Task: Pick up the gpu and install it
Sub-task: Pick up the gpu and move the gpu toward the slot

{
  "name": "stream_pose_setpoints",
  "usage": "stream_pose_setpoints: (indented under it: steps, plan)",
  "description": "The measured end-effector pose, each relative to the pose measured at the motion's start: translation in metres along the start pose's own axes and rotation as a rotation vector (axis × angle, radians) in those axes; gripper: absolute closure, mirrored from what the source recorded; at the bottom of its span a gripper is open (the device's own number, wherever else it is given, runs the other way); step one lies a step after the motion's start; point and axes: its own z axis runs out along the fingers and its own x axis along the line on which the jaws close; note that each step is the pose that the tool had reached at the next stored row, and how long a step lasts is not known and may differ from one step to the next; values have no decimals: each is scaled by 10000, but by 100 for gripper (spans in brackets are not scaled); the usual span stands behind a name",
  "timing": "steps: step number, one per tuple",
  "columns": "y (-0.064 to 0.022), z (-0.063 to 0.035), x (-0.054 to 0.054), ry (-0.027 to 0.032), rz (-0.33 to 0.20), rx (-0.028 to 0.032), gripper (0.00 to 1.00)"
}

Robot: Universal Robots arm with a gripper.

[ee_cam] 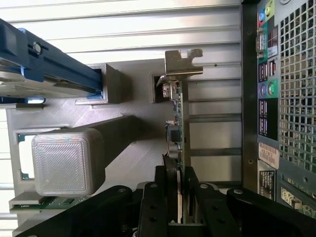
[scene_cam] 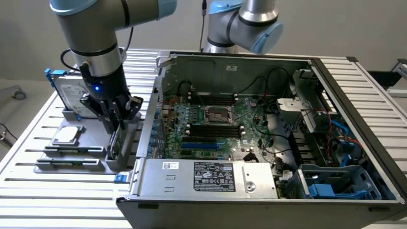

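At black gripper [ee_cam: 180, 170], thin green gpu [ee_cam: 186, 123]

claw [ee_cam: 180, 170] | at gpu [ee_cam: 185, 113] edge | gpu standing in grey holder [ee_cam: 123, 106]

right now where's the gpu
The gpu stands on edge in the grey holder at the exterior view's left, beside the computer case, under the gripper.

Narrow room flanks the gpu [ee_cam: 181, 123], between the computer case wall [ee_cam: 286, 98] and the holder's grey block [ee_cam: 69, 160].
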Motion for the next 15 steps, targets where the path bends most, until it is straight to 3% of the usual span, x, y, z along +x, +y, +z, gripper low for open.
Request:
stream_pose_setpoints:
  steps: [11,15]
  plan:
    - [0,4,2,6,-2,-9,73]
    - [-1,2,10,6,-2,-42,73]
